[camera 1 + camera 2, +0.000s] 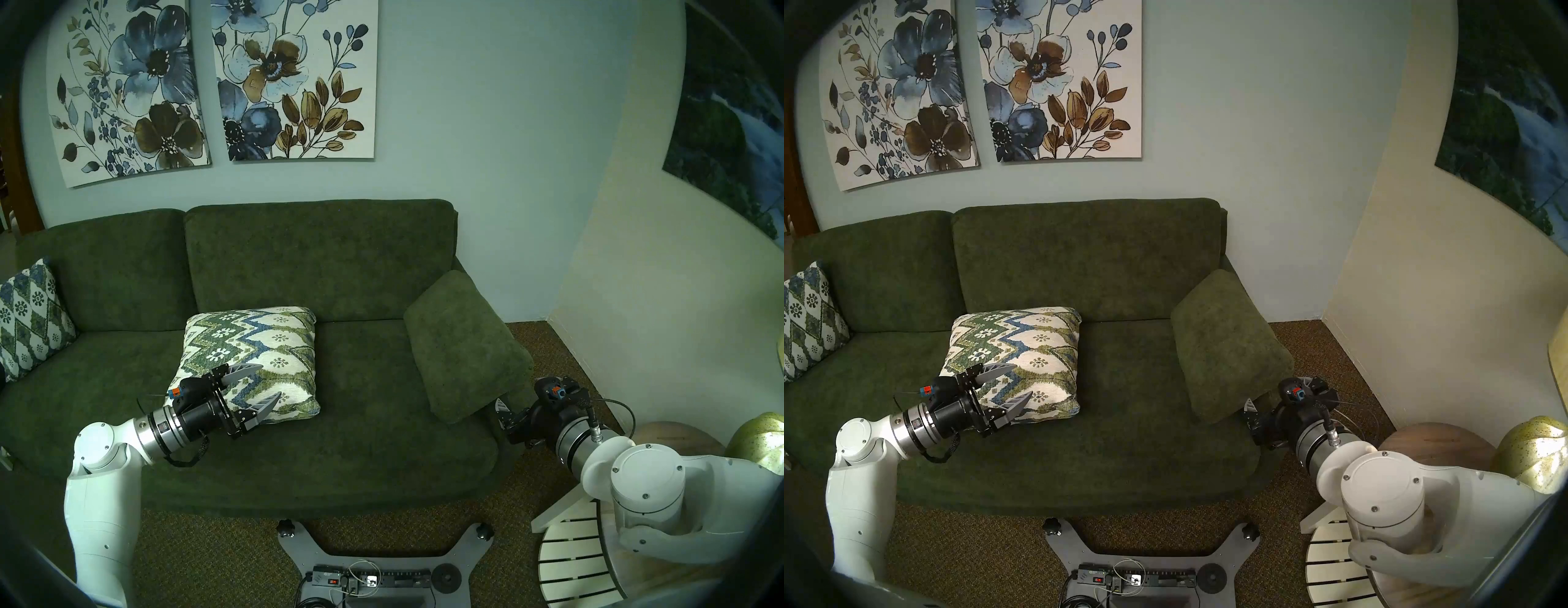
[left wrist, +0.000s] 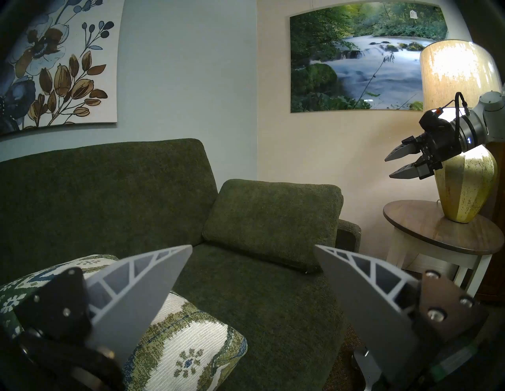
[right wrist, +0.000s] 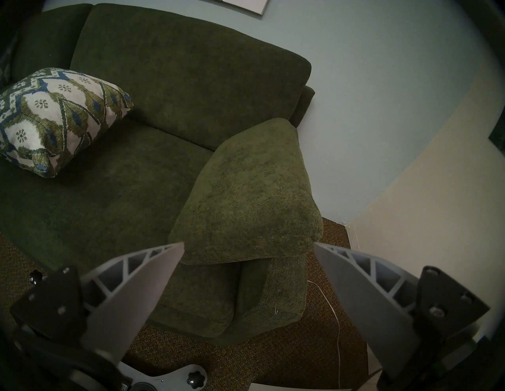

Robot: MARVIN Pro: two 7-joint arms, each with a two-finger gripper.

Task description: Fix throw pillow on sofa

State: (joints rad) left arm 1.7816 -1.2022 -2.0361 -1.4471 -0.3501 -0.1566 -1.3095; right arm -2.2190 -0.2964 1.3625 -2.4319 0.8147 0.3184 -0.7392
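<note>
The throw pillow [image 1: 271, 339], cream with green and blue chevrons, lies flat on the sofa [image 1: 318, 263] seat, left of the middle. It also shows in the right wrist view [image 3: 54, 117]. My left gripper [image 1: 270, 381] is open and hovers over the pillow's front right part, holding nothing; the left wrist view shows its jaws wide apart [image 2: 253, 245] above the pillow's corner [image 2: 191, 341]. My right gripper [image 3: 247, 243] is open and empty at the sofa's right arm, its fingers [image 1: 500, 407] in front of a plain green cushion [image 1: 462, 344].
The plain green cushion leans over the sofa's right armrest. A blue-and-white diamond pillow [image 1: 29, 318] stands at the sofa's left end. A round side table [image 2: 442, 232] with a lamp [image 2: 464, 191] is right of the sofa. My base [image 1: 382, 564] is in front.
</note>
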